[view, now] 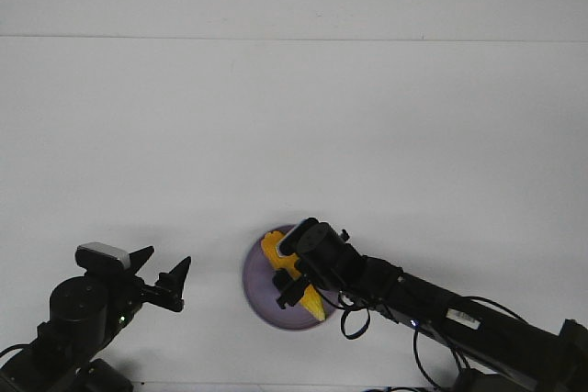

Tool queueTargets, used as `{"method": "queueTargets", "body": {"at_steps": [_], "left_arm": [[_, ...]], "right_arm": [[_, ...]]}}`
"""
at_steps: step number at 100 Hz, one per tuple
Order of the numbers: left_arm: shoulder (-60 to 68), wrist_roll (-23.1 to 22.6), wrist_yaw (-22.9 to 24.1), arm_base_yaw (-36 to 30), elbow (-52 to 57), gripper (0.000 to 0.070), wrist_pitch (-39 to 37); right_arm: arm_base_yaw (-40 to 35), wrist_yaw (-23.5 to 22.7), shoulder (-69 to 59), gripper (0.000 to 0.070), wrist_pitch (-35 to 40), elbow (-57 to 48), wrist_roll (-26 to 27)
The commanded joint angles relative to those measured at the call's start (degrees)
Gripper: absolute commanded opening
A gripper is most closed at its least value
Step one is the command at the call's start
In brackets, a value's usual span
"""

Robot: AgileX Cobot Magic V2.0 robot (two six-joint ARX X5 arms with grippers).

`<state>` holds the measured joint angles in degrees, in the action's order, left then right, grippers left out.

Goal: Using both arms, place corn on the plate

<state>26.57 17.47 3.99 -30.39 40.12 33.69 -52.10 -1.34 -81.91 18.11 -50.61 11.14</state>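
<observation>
The lavender plate (260,293) lies near the table's front edge, at the middle. The yellow-orange corn (274,249) lies across it, with one end at the plate's far rim and the pointed tip near the front right rim. My right gripper (287,287) is directly over the corn's middle and hides that part; its black fingers (280,280) sit against the cob. I cannot tell whether the jaws are clamped or loose. My left gripper (163,270) is at the front left, well apart from the plate, with its prongs spread and nothing between them.
The white table (294,135) stretches away to a back edge near the top of the view. The right arm (441,314) and its cables run in from the front right corner. The left arm's base (73,319) fills the front left corner.
</observation>
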Motion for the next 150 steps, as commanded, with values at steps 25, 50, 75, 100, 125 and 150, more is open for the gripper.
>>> {"method": "queueTargets", "body": {"at_steps": [25, 50, 75, 100, 125, 150], "left_arm": [[0.17, -1.03, 0.35, -0.22, 0.68, 0.0499, -0.26], [-0.42, -1.86, 0.74, -0.22, 0.68, 0.0499, -0.33], [-0.5, -2.36, 1.25, -0.22, 0.68, 0.0, -0.39], [-0.9, -2.89, 1.77, -0.22, 0.68, 0.0013, 0.15], [-1.44, -2.89, 1.77, -0.22, 0.68, 0.0012, -1.95], [-1.64, -2.89, 1.77, -0.22, 0.68, 0.0012, -6.32]], "right_arm": [[2.93, 8.85, 19.67, 0.049, 2.58, -6.49, -8.76], [9.62, 17.14, 39.58, 0.0489, 9.2, -2.6, -11.41], [13.27, 14.97, 50.23, 0.0, 8.98, 8.55, -11.5], [13.27, 14.86, 50.77, 0.0019, 8.83, 9.38, -11.08], [13.27, 14.88, 50.77, 0.0019, 7.87, 9.38, -11.08], [13.27, 14.88, 50.77, 0.0019, 7.87, 9.38, -11.08]]}}
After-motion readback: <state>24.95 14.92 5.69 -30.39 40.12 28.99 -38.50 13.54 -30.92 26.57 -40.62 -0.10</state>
